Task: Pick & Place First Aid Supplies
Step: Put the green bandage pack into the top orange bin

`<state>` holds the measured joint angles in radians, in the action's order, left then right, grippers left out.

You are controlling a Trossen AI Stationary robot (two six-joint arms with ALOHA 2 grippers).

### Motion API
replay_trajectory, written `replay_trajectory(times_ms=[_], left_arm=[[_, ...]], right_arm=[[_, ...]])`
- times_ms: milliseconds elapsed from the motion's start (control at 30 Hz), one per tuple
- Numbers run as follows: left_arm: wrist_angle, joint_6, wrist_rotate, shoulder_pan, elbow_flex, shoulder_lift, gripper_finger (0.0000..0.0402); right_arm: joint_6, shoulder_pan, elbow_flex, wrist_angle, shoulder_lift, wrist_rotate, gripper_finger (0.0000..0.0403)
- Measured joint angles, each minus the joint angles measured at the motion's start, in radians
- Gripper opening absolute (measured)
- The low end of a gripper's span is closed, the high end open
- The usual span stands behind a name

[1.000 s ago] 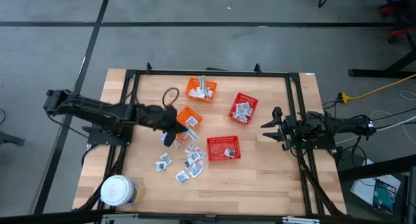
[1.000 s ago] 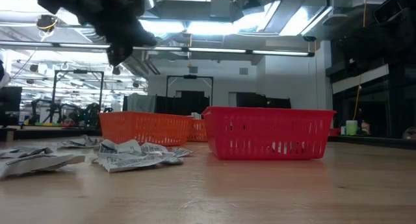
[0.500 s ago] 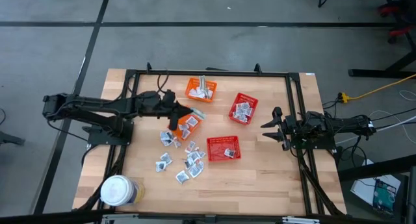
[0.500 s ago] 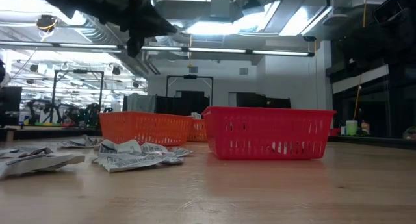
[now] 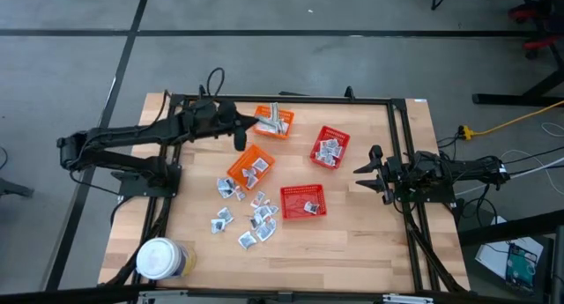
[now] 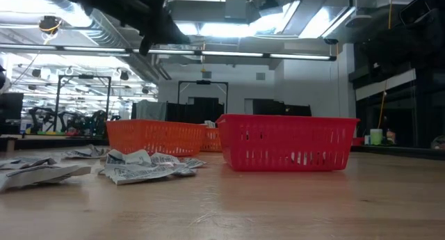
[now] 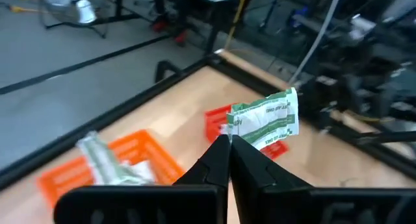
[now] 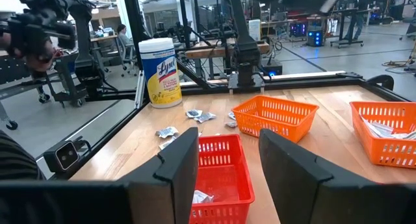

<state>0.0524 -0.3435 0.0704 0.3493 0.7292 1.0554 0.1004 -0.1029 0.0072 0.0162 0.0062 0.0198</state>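
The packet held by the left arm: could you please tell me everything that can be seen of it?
The packet is a small flat white sachet with green print and a green stripe along one edge, looking like crinkled paper or foil. It is pinched at its lower edge between the shut fingers of the left tool, standing tilted in the air, touching nothing else. In the high view it is carried near the orange basket at the table's far side.

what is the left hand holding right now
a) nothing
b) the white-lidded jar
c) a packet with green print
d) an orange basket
c: in the left wrist view the left hand is shut on a white packet with green print, pinched between its fingertips and held up above the table.
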Motion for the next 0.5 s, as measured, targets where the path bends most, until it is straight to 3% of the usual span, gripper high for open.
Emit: replay_trajectory(times_ms=[233, 500], left_arm=[[-0.118, 0.082, -0.001, 0.08, 0.107, 0.097, 0.0002], [-0.32, 0.179, 0.016, 0.134, 0.322, 0.312, 0.0002]], right_arm=[[0.0, 0.0, 0.0, 0.0, 0.0, 0.0, 0.0163], [0.0, 0.0, 0.0, 0.0, 0.0, 0.0, 0.0163]])
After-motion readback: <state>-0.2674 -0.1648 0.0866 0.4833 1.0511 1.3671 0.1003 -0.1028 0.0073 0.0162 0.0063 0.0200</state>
